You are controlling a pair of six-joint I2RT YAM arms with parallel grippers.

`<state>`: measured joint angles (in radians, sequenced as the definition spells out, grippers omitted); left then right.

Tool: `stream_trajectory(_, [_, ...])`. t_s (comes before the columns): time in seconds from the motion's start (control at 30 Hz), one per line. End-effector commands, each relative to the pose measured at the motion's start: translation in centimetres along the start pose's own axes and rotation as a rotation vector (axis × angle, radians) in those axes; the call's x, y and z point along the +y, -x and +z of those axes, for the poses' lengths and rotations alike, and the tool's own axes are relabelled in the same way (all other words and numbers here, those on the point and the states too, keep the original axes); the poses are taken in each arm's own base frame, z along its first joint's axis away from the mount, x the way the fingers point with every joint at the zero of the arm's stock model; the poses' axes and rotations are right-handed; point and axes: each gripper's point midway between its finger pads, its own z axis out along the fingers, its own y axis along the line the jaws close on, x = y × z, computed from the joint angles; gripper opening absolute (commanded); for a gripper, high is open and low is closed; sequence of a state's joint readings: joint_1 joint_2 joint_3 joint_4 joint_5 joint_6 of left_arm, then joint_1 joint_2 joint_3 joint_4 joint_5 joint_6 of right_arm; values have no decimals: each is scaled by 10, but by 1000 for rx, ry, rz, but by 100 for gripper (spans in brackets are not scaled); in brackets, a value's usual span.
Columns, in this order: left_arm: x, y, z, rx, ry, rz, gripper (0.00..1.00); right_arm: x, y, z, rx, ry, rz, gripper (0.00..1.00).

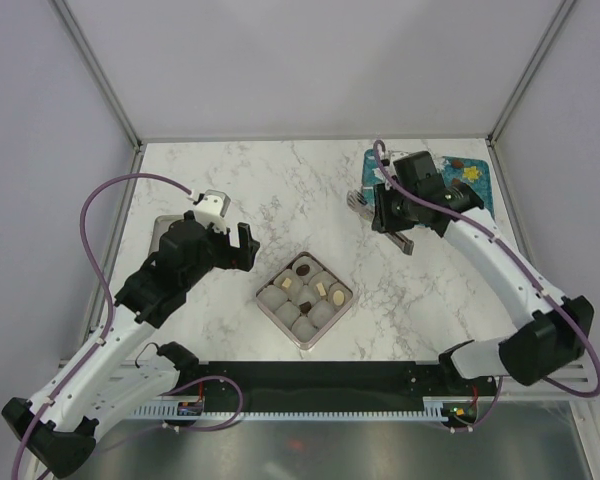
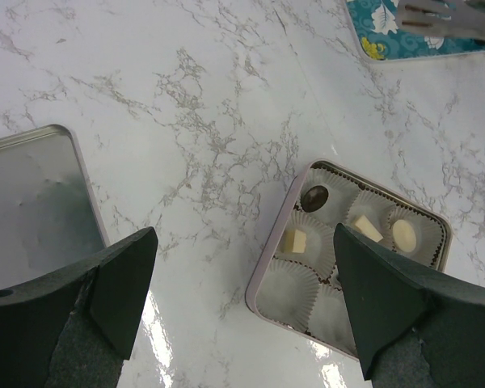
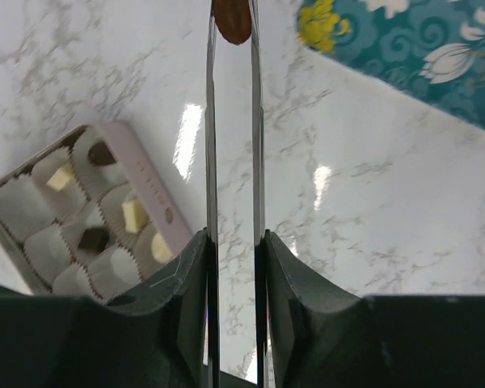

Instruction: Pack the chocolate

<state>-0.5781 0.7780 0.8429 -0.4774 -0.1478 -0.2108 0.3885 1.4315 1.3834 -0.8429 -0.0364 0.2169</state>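
A pale pink box (image 1: 263,296) of white paper cups sits mid-table and holds several chocolates: a dark one (image 1: 303,270), cream ones (image 1: 321,288) and another dark one (image 1: 307,308). The box also shows in the left wrist view (image 2: 267,271) and the right wrist view (image 3: 149,190). My right gripper (image 1: 392,215) (image 3: 234,238) is shut on metal tongs (image 3: 209,121). The tongs pinch a brown chocolate (image 3: 232,20) at their tip, above the marble between the mat and the box. My left gripper (image 1: 238,246) (image 2: 242,242) is open and empty, left of the box.
A teal flowered mat (image 1: 477,178) (image 3: 436,56) lies at the far right with loose chocolates (image 1: 460,163) on it. A silver tin lid (image 1: 163,230) (image 2: 32,202) lies at the left under my left arm. Metal posts frame the table.
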Motion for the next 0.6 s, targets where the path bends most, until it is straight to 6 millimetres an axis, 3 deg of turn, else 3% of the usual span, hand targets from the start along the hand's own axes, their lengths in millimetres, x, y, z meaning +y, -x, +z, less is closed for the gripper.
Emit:
stream_trajectory(0.0, [-2,16,-4,-52,-4,-15,98,32,-49,-28,75,121,-36,32])
stream_trajectory(0.13, [-2,15,-3,-48,-2,-14,98,60,-107,-45,178,198,-103,32])
stream_trajectory(0.23, [-1,15,-2,-47,2,-12,98,71,-136,-59,205,238,-128,32])
stream_trajectory(0.4, [0,14,-1,-43,6,-12,98,90,-157,-79,219,327,-116,32])
stream_trajectory(0.57, [0,13,-1,-42,7,-10,98,105,-184,-86,276,373,-168,33])
